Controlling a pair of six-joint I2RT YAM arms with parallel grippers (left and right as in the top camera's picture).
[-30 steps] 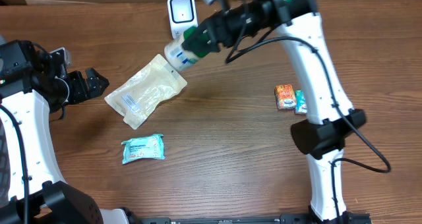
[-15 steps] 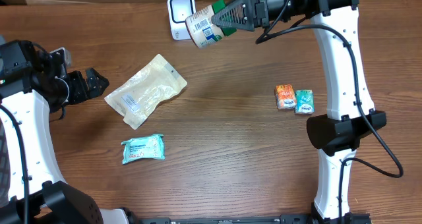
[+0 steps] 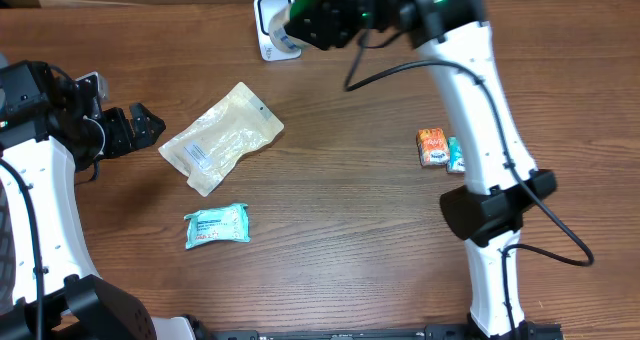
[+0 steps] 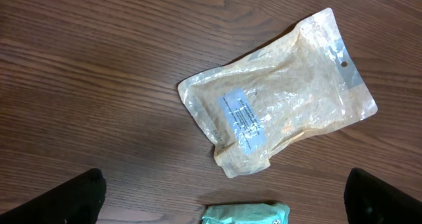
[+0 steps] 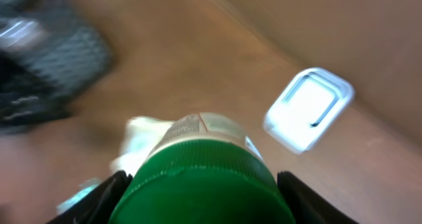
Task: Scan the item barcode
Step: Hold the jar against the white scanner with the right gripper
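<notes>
My right gripper [image 3: 312, 18] is shut on a white bottle with a green cap [image 5: 201, 184], its black fingers [image 5: 105, 196] pressing both sides of the cap. The overhead view shows only a sliver of the bottle [image 3: 287, 25], held high above the white barcode scanner [image 3: 268, 18]. In the blurred right wrist view the scanner [image 5: 308, 109] lies beyond the bottle, to its right. No barcode shows in any view. Over the left side of the table, my left gripper [image 3: 140, 127] stands wide open and holds nothing.
A clear yellowish pouch [image 3: 220, 138] lies left of centre, with a teal packet [image 3: 216, 225] nearer the front. The left gripper [image 4: 227, 194] looks down on the pouch [image 4: 277, 118] and the packet [image 4: 244, 214]. An orange box [image 3: 432, 147] and a teal box [image 3: 456, 155] sit at the right.
The right arm has swung the bottle from beside the pouch up past the scanner's right side and back high over the scanner. The left arm has not moved.
</notes>
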